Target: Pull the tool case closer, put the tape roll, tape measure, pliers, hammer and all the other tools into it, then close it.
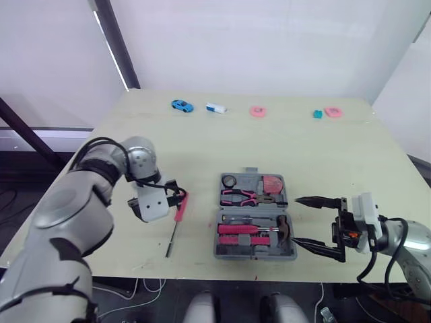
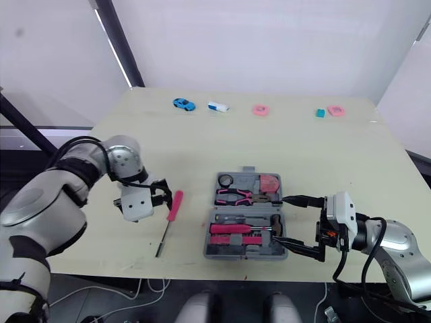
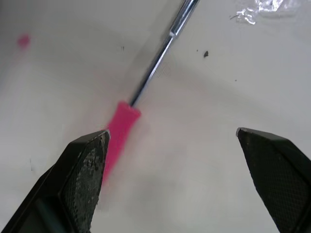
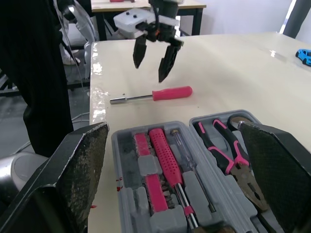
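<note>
Now left gripper hangs wide open just over the screwdriver, pink handle beside one fingertip. Right gripper is spread wide too, the open case right before its fingers, pliers and hammer inside.

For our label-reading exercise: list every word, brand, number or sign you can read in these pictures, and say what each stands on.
None can be read.
The open grey plastic tool case and the pink-handled steel screwdriver show no lettering.
The small white and blue block beyond them is too small to tell whether it carries print.
</note>
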